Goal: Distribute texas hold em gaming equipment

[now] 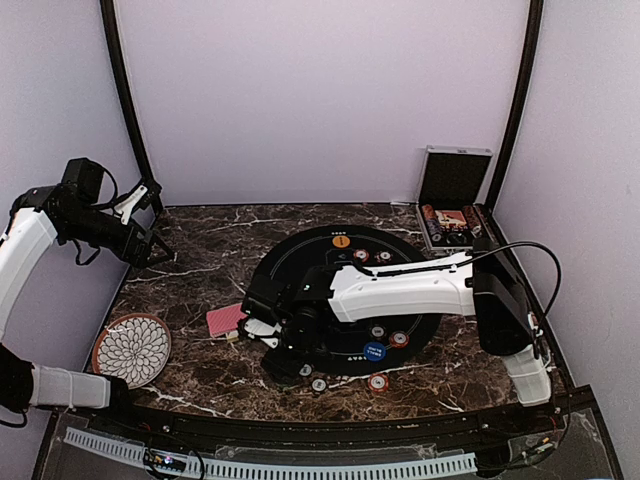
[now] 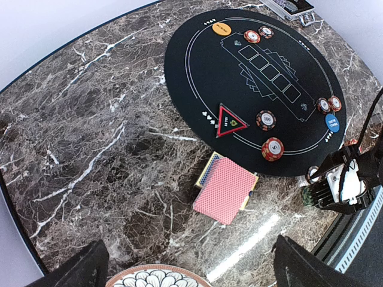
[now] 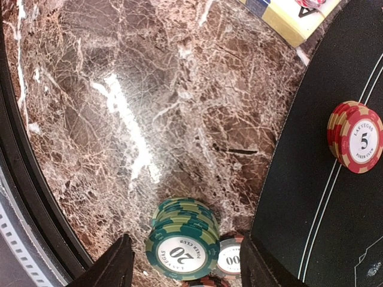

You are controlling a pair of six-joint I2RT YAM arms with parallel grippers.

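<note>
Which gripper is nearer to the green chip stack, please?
Right. The right gripper straddles the green chip stack; the left gripper hangs high over the left side of the table, far from it.

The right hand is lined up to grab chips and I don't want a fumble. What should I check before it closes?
1. Green 20 chip stack between the right hand's fingers: ok.
2. Right hand open, a gap on each side of the stack: ok.
3. Nothing else in the grip path: not ok, a white chip sits between the stack and one finger.
4. Stack squarely piled: cannot tell, seen from above.
5. Left hand open, empty, off the black mat: ok.
6. Card deck clear of the grip: ok.
</note>
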